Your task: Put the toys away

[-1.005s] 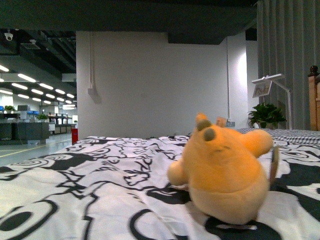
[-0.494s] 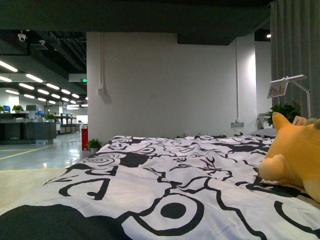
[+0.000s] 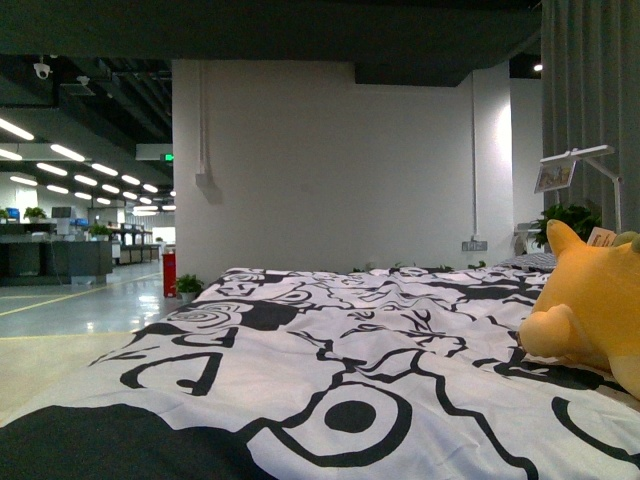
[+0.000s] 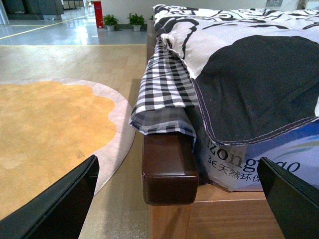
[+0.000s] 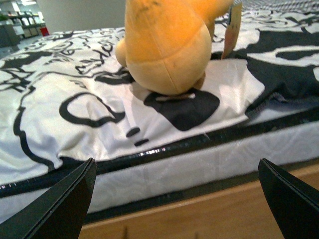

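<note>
Yellow-orange plush toy (image 3: 590,300) sits on the bed, on the b/w cover (image 3: 350,370). It's at the far right of the front view, partly cut off by the picture edge. One pointed ear and a stubby rounded limb show.

In the right wrist view the plush toy (image 5: 169,45) rests on a black patch of the cover, close to the bed edge facing that camera. A card tag (image 5: 233,30) hangs at its side. Below that edge runs the mattress side (image 5: 199,164), then a wood rail (image 5: 209,219).

Right claw (image 5: 174,199): dark fingers (image 5: 55,204) show only at the lower corners, wide apart, nothing btwn them. It sits short of the bed edge, clear of the toy.

Left claw (image 4: 177,199): same, fingers (image 4: 60,204) spread wide and holding nothing. It faces a corner of the bed w/ a dark wood corner post (image 4: 167,167). A checked sheet (image 4: 164,94) drapes over the post, w/ the cover lying above it. The mattress wrapper (image 4: 249,164) (printed lettering, not fully readable) is just beside the post. An orange rug (image 4: 50,129) lies on the floor near that corner.

Bkgd, front view: white wall (image 3: 330,170), w/ a lamp (image 3: 580,160) and potted plant (image 3: 570,218) beyond the bed's far end. A red bin (image 3: 169,275) stands on the floor at left.
</note>
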